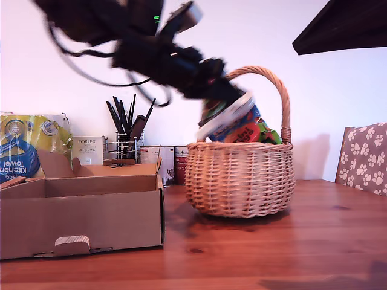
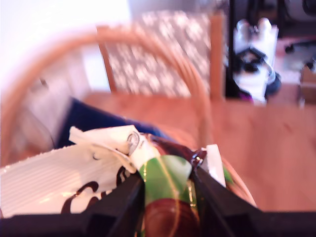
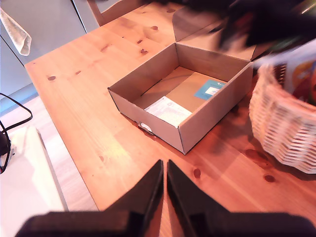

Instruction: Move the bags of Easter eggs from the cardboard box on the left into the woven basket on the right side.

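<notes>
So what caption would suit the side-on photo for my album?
Robot arm lowering a sweet bag into the wicker basket, beside an open cardboard box.

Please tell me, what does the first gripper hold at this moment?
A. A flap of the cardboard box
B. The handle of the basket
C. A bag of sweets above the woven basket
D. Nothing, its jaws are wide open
C: my first gripper is shut on a white-and-green bag, over the woven basket.
</notes>
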Action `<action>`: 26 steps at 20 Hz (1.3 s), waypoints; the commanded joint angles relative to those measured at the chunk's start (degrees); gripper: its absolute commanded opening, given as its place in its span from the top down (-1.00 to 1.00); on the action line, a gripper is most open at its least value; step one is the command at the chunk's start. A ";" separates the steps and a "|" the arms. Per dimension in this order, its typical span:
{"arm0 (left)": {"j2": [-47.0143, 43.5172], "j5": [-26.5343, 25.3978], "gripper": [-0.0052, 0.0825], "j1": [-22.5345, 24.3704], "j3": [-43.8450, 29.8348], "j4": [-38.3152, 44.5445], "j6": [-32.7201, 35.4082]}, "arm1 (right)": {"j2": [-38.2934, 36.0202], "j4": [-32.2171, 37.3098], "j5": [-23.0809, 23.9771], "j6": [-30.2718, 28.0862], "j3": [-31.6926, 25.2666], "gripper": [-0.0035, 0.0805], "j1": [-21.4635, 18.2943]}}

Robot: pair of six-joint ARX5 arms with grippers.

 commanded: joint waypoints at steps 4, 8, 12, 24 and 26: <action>9.35 -0.02 0.51 -1.36 6.19 -3.87 -2.27 | -0.02 0.17 -0.04 -0.33 0.55 0.95 0.15; 12.55 -0.76 0.51 -1.97 6.23 -7.32 -2.23 | -0.02 0.13 -0.07 -0.33 0.55 0.95 0.15; 12.31 -3.74 0.00 -1.99 6.80 -7.67 -2.19 | -0.02 0.13 -0.07 -0.31 0.55 0.95 0.15; 0.92 -3.67 -0.26 -1.53 13.22 -31.34 -1.77 | -0.02 -0.66 0.87 -0.37 0.55 0.95 0.11; -1.36 -3.63 0.28 -1.25 13.22 -37.77 -0.74 | -0.02 -0.63 0.85 -0.35 0.55 0.95 0.11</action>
